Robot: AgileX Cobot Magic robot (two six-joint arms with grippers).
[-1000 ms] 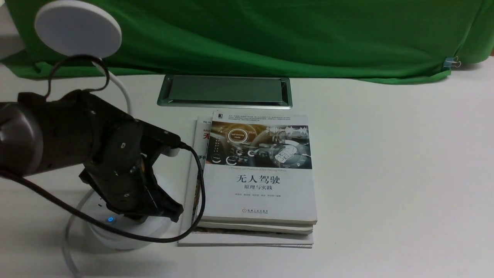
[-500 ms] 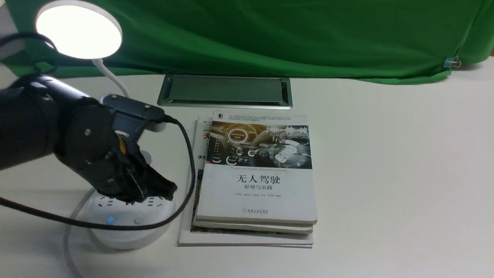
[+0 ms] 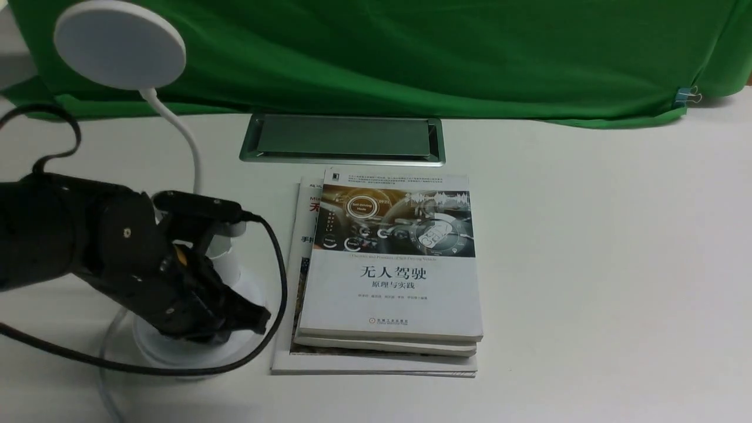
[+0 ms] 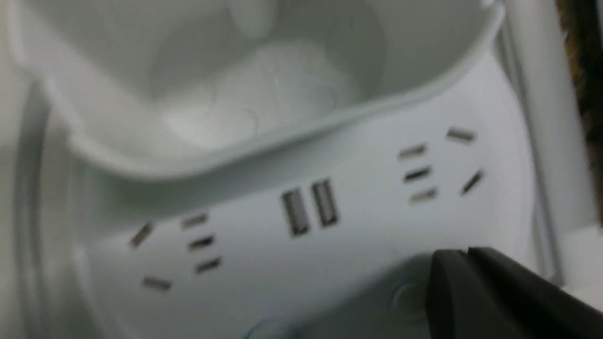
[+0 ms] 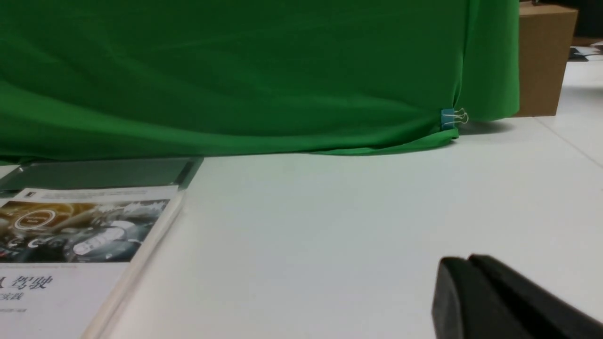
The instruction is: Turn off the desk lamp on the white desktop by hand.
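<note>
The desk lamp stands at the front left of the white desktop (image 3: 587, 264). Its round disc head (image 3: 120, 44) is dark, on a thin neck (image 3: 183, 138). My left gripper (image 3: 260, 320) is shut and empty, and my black arm hides most of the round base (image 3: 176, 351). In the left wrist view the shut fingertips (image 4: 466, 256) press down beside a round button (image 4: 406, 297), below the sockets and USB ports (image 4: 308, 212) and the cup holder (image 4: 235, 94). My right gripper (image 5: 466, 263) is shut and empty, low over bare desktop.
A stack of books (image 3: 393, 264) lies right next to the lamp base. A silver-framed hatch (image 3: 342, 138) sits behind the books. Green cloth (image 3: 411, 53) hangs along the back. My arm's black cable (image 3: 276, 258) loops between base and books. A cardboard box (image 5: 541, 56) stands far right.
The lamp head was dark a second ago, lit half a second ago, and is dark now. My left gripper lifted off the base, then came back down onto it.
</note>
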